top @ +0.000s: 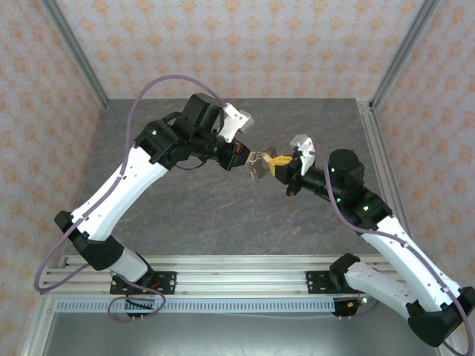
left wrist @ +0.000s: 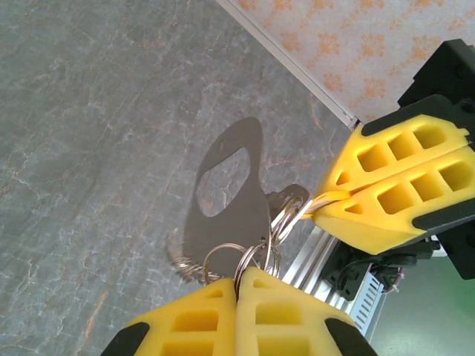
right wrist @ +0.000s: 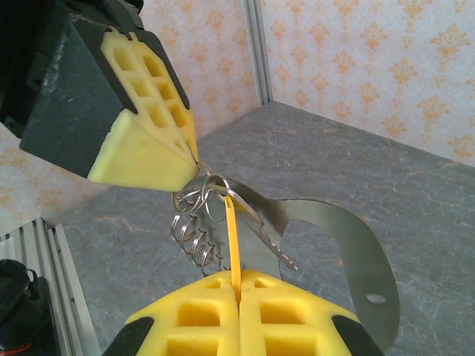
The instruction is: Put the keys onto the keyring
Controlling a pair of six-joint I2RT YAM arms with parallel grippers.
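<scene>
Both grippers meet in mid-air over the table's middle. My left gripper [top: 252, 157] [left wrist: 239, 276] is shut on the keyring [left wrist: 251, 263] [right wrist: 194, 196], a bunch of thin silvery wire loops. From the loops hang a flat grey metal tag with an oval hole [left wrist: 230, 196] [right wrist: 356, 245] and a short chain of small rings [right wrist: 193, 243]. My right gripper [top: 279, 165] [right wrist: 237, 278] is shut on the key's thin yellow head [right wrist: 232, 237] [left wrist: 326, 199], seen edge-on, whose far end touches the loops. A silvery toothed blade [right wrist: 276, 243] slants down from the loops beside it.
The grey stone-patterned tabletop [top: 223, 215] lies below the held things. Patterned walls with metal corner posts [top: 397, 52] close in the back and sides. An aluminium rail [top: 237, 271] with both arm bases runs along the near edge.
</scene>
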